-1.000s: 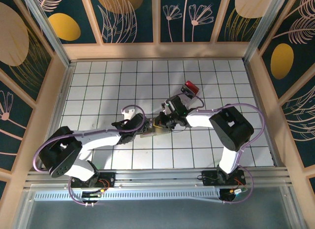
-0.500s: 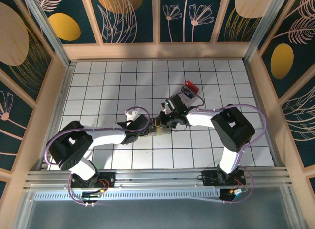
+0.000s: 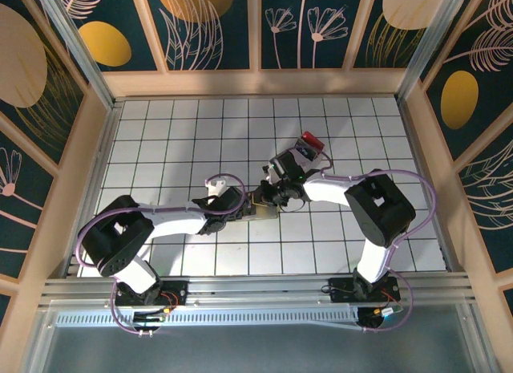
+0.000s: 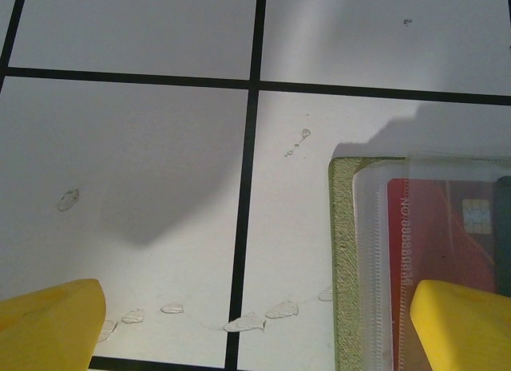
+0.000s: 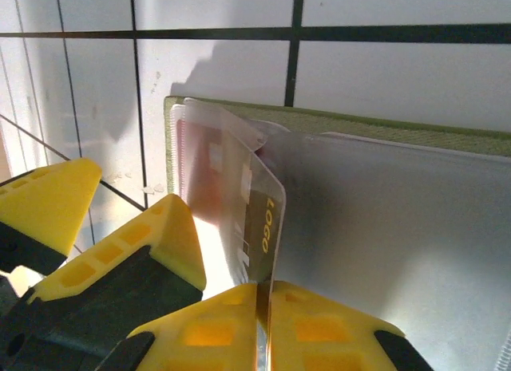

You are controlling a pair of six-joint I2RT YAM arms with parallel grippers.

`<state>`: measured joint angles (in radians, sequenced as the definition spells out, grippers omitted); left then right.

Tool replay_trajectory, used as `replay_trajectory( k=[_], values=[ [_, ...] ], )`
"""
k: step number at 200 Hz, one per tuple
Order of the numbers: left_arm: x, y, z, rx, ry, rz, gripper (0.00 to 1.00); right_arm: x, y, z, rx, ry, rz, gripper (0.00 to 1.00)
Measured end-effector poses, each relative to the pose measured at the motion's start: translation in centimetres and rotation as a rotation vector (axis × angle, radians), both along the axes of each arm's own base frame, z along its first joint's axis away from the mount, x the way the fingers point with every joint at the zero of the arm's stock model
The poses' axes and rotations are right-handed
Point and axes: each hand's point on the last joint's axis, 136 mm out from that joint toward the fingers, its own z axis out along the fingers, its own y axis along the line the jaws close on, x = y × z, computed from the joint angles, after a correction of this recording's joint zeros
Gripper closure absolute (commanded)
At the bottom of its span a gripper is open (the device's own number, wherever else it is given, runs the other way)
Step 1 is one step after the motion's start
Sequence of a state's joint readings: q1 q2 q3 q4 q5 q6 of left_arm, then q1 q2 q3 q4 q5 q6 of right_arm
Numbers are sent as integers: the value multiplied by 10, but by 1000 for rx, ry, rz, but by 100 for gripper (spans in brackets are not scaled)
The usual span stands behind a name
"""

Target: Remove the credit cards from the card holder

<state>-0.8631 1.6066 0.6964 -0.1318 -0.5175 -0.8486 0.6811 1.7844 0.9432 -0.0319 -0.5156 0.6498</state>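
Two end effectors meet at the card holder [image 3: 260,206], which lies open near the middle of the white gridded table [image 3: 160,140]. The left end effector [image 4: 255,327] is spread fully and grips nothing, with one yellow finger over bare table and the other over the holder's pocket containing a red card [image 4: 435,243]. The right end effector [image 5: 263,319] is pinched nearly closed on the edge of a lifted clear sleeve [image 5: 231,171] — inside it, a card marked "LOGO" [image 5: 267,227].

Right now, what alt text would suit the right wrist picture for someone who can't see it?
The right gripper, two yellow fingers closed together, pinches a clear sleeve lifted from an open green card holder on a white tiled table. A card printed LOGO sits in the sleeve; the left gripper stands open beside it.
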Motion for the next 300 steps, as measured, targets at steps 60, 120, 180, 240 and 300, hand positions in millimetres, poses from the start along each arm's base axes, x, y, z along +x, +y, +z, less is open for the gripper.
replay_trajectory(
  k=[60,120,180,240,300],
  values=[
    [3,-2,-1,-6,-13,3,1,4,6,2,67,8,-33,83],
    [3,-2,-2,-18,-19,13,1,7,11,-4,83,18,-45,100],
    [3,-1,-3,-36,-22,43,1,12,-6,4,-20,-45,-60,100],
    [6,-1,-1,-25,-33,56,1,50,-54,34,-186,-202,-130,100],
    [7,2,1,-7,-41,63,1,100,-84,83,-279,-398,-139,100]
  ],
)
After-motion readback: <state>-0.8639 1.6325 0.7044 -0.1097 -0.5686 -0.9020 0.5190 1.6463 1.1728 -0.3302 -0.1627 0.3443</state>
